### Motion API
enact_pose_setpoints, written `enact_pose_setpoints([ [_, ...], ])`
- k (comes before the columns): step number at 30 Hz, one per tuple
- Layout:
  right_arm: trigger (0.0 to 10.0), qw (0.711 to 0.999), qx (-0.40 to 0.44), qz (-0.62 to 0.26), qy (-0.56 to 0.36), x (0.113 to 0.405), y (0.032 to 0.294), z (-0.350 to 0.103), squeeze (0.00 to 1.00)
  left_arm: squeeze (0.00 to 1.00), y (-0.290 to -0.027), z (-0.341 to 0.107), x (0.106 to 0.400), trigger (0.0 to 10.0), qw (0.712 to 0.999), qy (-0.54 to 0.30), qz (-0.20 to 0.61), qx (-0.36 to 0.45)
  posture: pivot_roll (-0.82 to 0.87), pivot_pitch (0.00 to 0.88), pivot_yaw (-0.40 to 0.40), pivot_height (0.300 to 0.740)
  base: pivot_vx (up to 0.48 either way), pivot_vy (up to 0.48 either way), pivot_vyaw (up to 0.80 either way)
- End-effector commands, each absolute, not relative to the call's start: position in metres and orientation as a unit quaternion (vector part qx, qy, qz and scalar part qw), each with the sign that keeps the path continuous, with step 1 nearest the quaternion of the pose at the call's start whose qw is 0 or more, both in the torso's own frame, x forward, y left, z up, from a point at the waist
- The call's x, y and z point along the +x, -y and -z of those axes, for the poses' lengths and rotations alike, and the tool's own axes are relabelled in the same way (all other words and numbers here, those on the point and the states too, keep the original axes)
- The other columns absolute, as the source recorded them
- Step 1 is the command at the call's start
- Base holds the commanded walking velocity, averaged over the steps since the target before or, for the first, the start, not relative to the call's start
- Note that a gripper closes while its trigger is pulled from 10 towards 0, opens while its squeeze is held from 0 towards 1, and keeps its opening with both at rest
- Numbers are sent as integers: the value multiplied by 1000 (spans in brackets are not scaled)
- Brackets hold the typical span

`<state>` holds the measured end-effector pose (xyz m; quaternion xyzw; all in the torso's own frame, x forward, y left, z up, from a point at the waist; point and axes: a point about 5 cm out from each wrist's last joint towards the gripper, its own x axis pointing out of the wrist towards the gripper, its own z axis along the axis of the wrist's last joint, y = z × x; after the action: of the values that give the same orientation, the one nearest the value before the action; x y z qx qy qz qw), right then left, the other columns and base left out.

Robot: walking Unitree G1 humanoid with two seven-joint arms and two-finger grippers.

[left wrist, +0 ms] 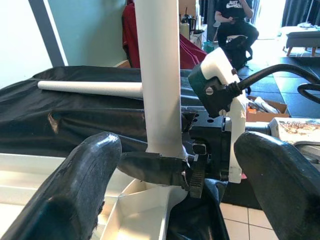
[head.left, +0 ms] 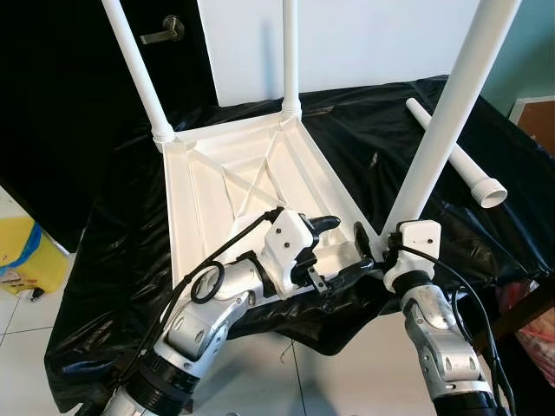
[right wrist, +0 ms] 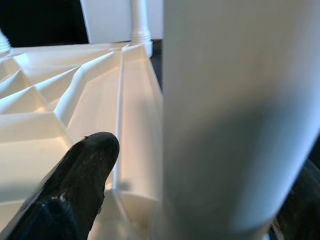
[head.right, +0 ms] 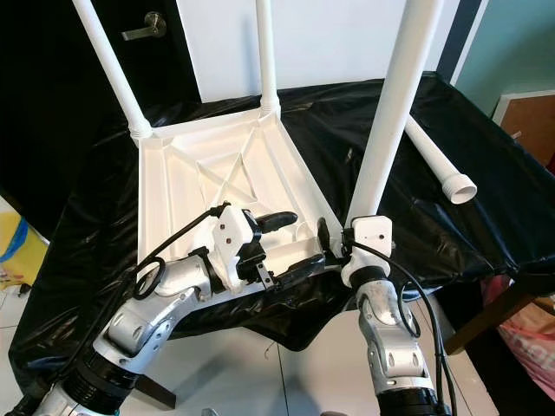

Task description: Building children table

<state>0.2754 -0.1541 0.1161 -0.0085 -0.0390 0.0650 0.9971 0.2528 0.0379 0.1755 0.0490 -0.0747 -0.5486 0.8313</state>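
The upturned tabletop (head.left: 243, 173) lies on the black-draped bench (head.left: 381, 147), three legs fitted. The right gripper (head.left: 371, 245) clasps the near-right leg (head.left: 442, 121) at its base; the left gripper (head.left: 331, 251) hovers wide beside it. Pushed off-axis, that leg could bind or tip.

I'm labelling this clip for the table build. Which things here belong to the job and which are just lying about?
Job:
- upturned white tabletop
- three fitted legs, nearest one
- loose leg on the black cover
- right gripper around the nearest leg's base
- left gripper at the near edge

Lying about:
- yellow bin
- seated person
- cardboard box
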Motion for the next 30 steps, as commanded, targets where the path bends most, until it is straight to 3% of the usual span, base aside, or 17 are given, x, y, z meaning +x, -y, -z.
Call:
enact_pose_setpoints([
  [1,10000,997,-3,-71,27,275,153,-111,0,0,-41,-174,253,10000,822,72,561,55,-155,0,25,740,0,0,0],
  [16,10000,994,14,-103,-24,291,137,-85,0,0,-46,-174,248,10000,821,62,564,57,-136,26,61,740,0,0,0],
  [18,10000,990,26,-135,-21,302,121,-89,0,0,-44,-176,251,10000,820,64,566,59,-130,30,67,740,0,0,0],
  [30,10000,982,35,-187,6,322,83,-103,0,0,-43,-178,252,10000,820,67,566,62,-130,4,62,740,0,0,0],
])
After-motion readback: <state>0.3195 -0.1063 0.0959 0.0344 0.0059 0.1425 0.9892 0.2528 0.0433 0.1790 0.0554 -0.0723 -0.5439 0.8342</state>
